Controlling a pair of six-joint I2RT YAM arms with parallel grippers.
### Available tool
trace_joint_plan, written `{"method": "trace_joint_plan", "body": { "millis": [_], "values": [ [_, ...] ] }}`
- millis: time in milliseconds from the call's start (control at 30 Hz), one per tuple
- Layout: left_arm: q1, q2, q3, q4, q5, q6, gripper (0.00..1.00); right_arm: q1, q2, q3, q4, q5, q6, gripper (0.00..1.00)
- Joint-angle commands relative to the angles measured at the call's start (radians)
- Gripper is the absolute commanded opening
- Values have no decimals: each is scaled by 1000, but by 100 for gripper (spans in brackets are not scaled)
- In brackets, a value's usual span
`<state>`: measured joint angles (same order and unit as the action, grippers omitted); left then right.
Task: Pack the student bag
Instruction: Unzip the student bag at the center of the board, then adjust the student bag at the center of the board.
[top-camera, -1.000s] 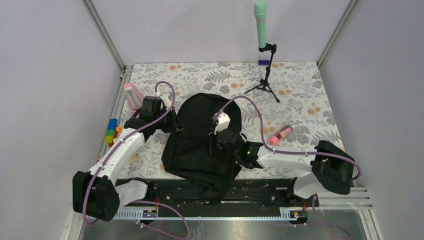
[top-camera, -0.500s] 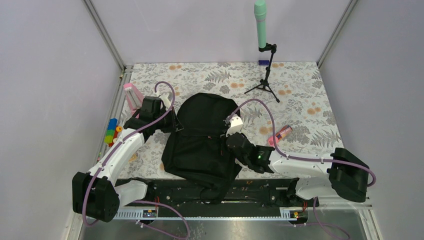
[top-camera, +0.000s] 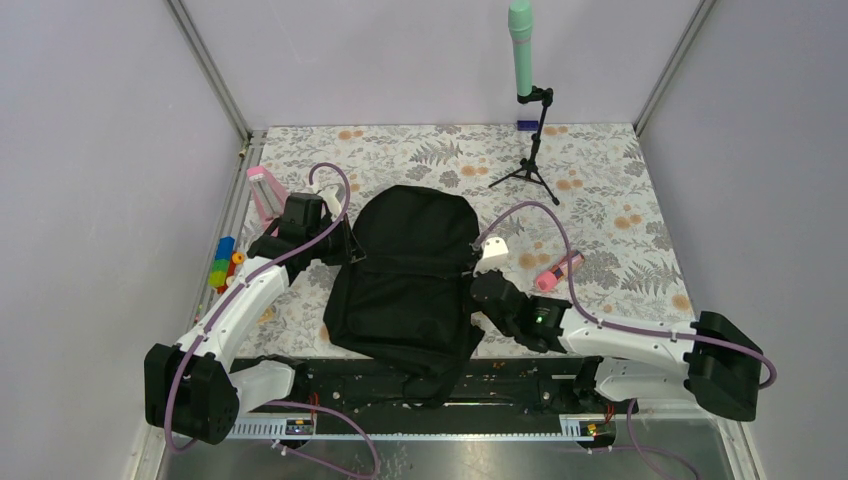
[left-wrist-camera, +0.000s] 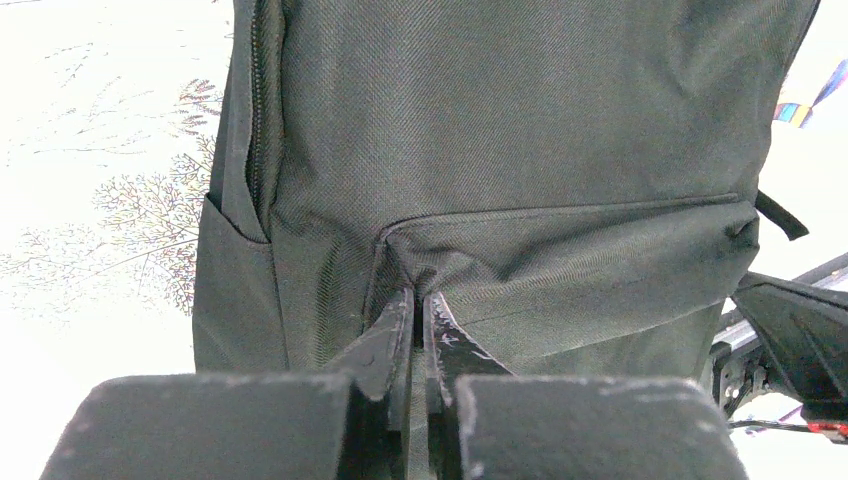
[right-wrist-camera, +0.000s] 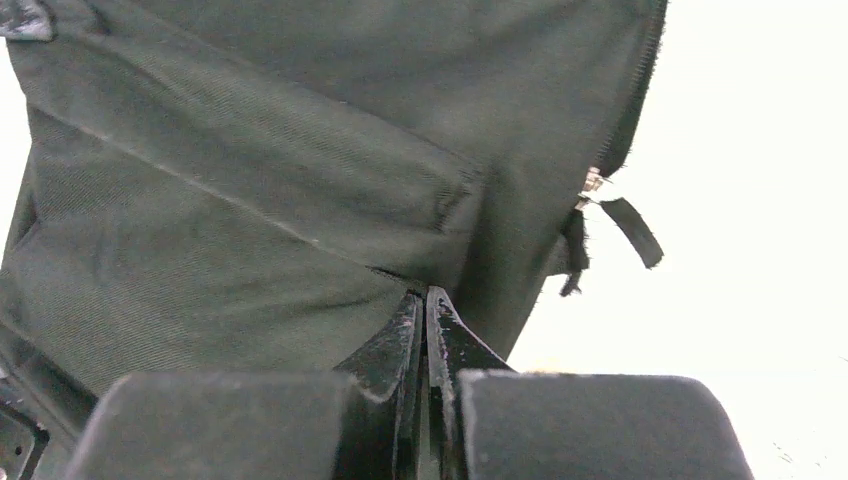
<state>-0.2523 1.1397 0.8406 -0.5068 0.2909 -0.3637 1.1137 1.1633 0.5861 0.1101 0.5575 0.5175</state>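
Bag: I see the bag (top-camera: 410, 270) lying flat in the middle of the cloth (top-camera: 600, 190), top end away from the arms, bottom end reaching the rail (top-camera: 400, 372) at the near edge.
Left claw: my left claw (left-wrist-camera: 418, 300) is pressed together at the bag's left edge. In the left wrist view the fabric puckers into the tips at the left end of the pocket seam (left-wrist-camera: 570, 210), so it is pinching the bag there.
Right claw: my right claw (right-wrist-camera: 424, 297) is pressed together too, at the bag's right edge. Its tips sit in a fold at the end of the pocket seam. I cannot tell whether any fabric or a zip pull is caught between them.
Zip: a side zip (left-wrist-camera: 255, 110) runs up the bag's left edge. On the right edge a short pull tab (right-wrist-camera: 630, 230) hangs free, near the right claw but apart from it.
Left of bag: a pink bottle (top-camera: 262, 192) and coloured blocks (top-camera: 225, 262) sit near the table's left edge.
Right of bag: a pink item (top-camera: 560, 268) lies on the cloth, just beyond the right arm (top-camera: 620, 340).
Far side: a tripod (top-camera: 530, 165) holds a green tube (top-camera: 520, 45) upright, well apart from the bag.
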Motion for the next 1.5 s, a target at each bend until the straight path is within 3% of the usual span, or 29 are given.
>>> {"method": "trace_joint_plan", "body": {
  "millis": [0, 300, 467, 500, 567, 600, 633, 700, 767, 900, 1167, 1300, 1467],
  "values": [
    [16, -21, 15, 2, -99, 38, 0, -66, -82, -52, -81, 86, 20, 0],
    [16, -12, 18, 2, -69, 48, 0, -204, -153, -115, -101, -9, 31, 0],
    [15, -14, 23, 13, -10, 67, 0, -216, -144, -87, -102, -45, -8, 0],
    [15, -20, 24, 20, 6, 72, 4, -216, -142, -76, -102, -53, -17, 0],
    [12, -45, 21, 39, 38, 83, 36, -216, -141, -53, -138, -67, -27, 0],
    [4, -70, 20, 51, 54, 91, 50, -215, -142, -38, -157, -71, -29, 14],
    [-7, -90, 18, 64, 61, 103, 61, -216, -148, -25, -174, -73, -31, 34],
    [-50, -137, 14, 86, 46, 128, 72, -216, -164, -7, -204, -69, -30, 61],
    [-110, -168, 21, 88, 31, 179, 77, -216, -188, 2, -226, -59, -31, 76],
    [-234, -188, 50, 73, 25, 295, 80, -233, -249, 20, -287, -40, -47, 92],
    [-501, -32, 185, -24, -176, 523, 89, -254, -327, 41, -325, -111, -97, 93],
    [-547, 57, 223, -29, -235, 567, 98, -253, -347, 31, -326, -131, -75, 92],
    [-571, 138, 234, -28, -279, 591, 99, -255, -367, 12, -325, -149, -55, 92]
  ]
}}
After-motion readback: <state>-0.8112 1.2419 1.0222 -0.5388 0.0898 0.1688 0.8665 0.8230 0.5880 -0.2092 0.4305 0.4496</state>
